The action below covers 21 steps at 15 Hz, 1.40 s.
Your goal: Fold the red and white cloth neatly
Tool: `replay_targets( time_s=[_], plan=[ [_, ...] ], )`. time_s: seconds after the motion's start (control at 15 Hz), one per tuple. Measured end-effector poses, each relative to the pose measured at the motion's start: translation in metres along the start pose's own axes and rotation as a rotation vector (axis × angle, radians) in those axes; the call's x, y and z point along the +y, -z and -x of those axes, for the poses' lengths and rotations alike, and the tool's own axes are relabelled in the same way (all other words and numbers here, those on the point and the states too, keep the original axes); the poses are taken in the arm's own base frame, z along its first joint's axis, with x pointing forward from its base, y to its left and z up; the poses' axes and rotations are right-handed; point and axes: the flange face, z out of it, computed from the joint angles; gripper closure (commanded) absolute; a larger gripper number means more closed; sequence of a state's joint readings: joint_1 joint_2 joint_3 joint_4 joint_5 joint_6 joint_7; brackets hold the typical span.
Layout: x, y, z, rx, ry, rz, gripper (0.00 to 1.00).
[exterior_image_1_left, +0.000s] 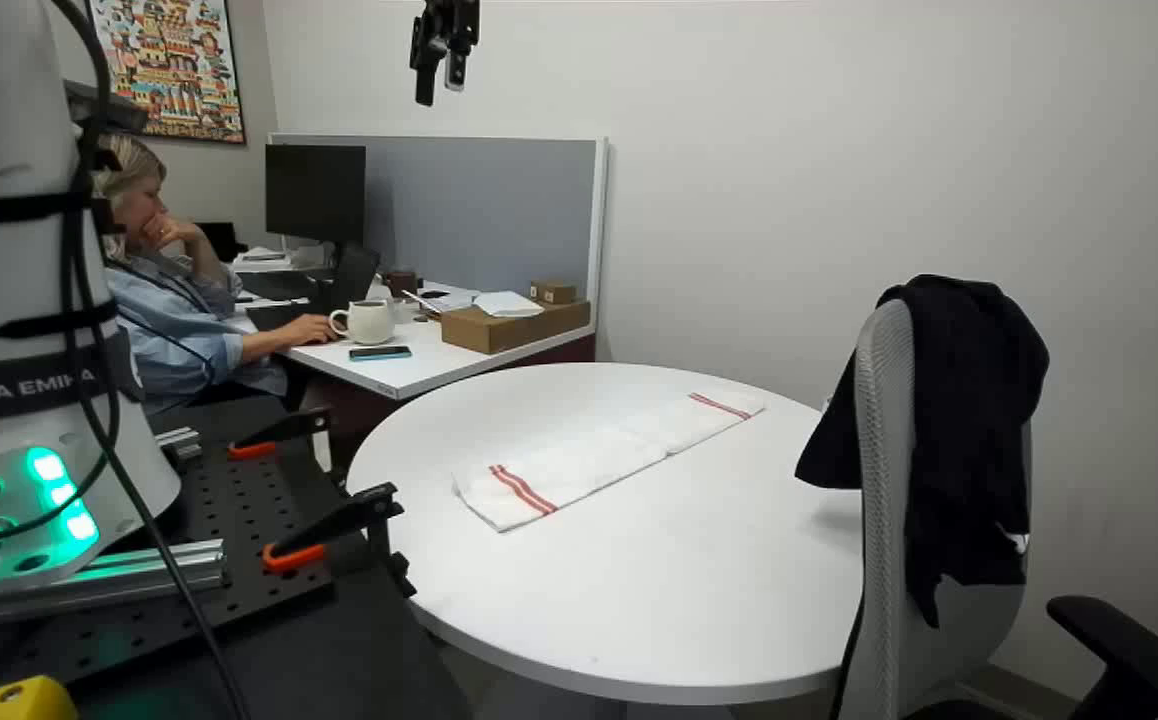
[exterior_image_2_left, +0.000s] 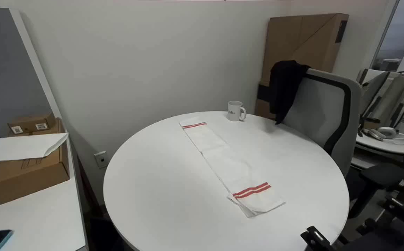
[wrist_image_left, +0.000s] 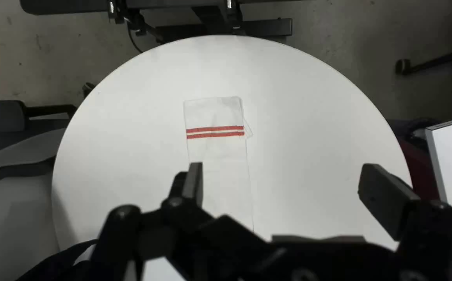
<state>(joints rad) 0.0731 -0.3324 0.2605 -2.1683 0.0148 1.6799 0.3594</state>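
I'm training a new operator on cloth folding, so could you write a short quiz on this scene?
1. Short answer: is the gripper open or shut?
2. Multiple choice: where do the red stripes on the cloth lie? A) only at one end; B) near both ends; C) along the middle.
3. True or false: the mug on the table stands apart from the cloth.

Key: 1. Open. 2. B. 3. True.
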Motion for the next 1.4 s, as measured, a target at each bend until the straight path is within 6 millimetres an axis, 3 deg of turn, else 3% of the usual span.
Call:
replay_targets(
  time_s=[0.73,1.0,1.2,1.4],
  plan=[
    [0.0,0.0,0.0,0.001,0.0,0.0,0.0],
    [-0.002,0.001,-0.014,0.1,-0.102,-0.046,0.0],
    [-0.004,-0.014,-0.03,0.198,-0.224,-0.107,0.0],
    [0.0,-0.045,-0.044,0.264,-0.357,-0.167,0.0]
  ],
)
